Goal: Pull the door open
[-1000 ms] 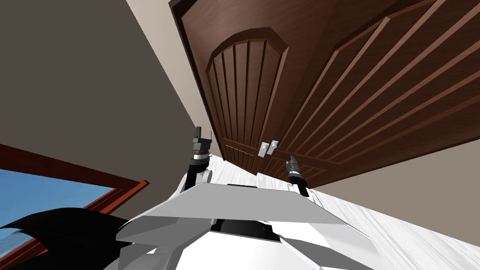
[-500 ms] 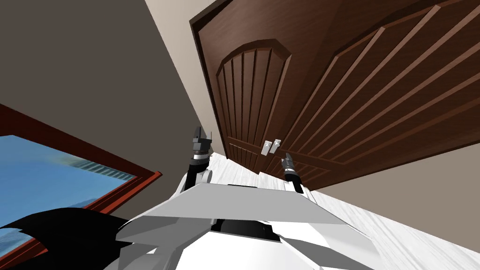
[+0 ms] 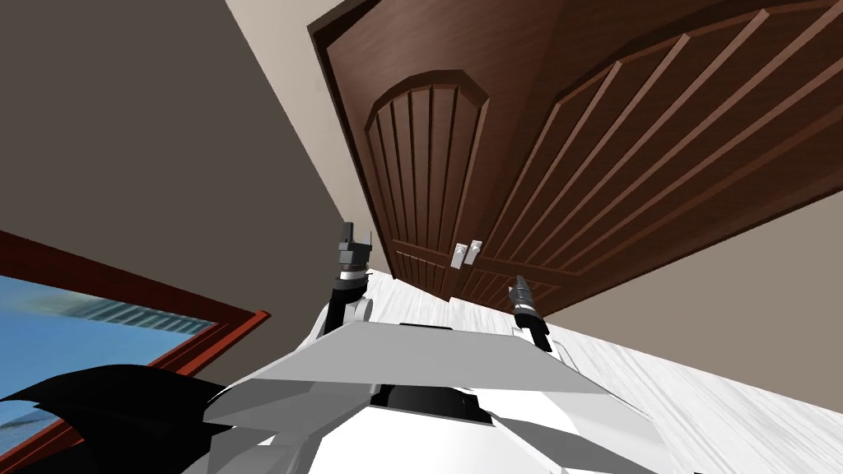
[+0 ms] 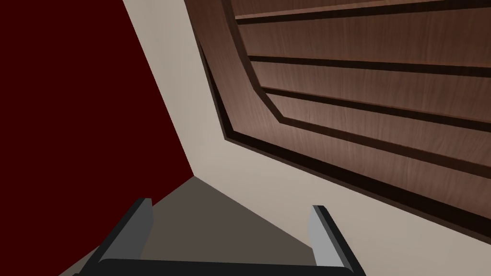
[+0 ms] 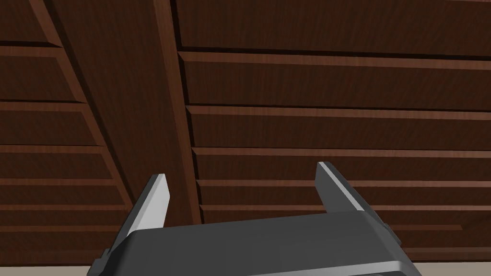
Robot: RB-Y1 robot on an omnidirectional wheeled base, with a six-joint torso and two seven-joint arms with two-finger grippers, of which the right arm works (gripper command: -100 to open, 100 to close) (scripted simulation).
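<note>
A dark brown panelled double door [image 3: 527, 140] fills the wall ahead. Two small light grey handles [image 3: 466, 253] sit side by side at the seam where its leaves meet. My right gripper [image 3: 519, 288] hangs low in front of the right leaf, below and right of the handles, apart from them. In the right wrist view its fingers [image 5: 153, 203] stand open over the door's slats [image 5: 311, 124], with nothing between them. My left gripper [image 3: 352, 239] is raised beside the door frame's left edge, open and empty [image 4: 230, 235], facing the beige wall and the frame's corner [image 4: 225, 136].
A grey-brown wall [image 3: 148, 148] runs along my left, with a red-framed window [image 3: 123, 329] low on it. Pale plank floor [image 3: 659, 387] stretches to the right below the beige wall [image 3: 741, 296].
The whole head view swung left, then back right, so I have barely turned. My right gripper rose toward the handles half a second ago and has since dropped lower and further right.
</note>
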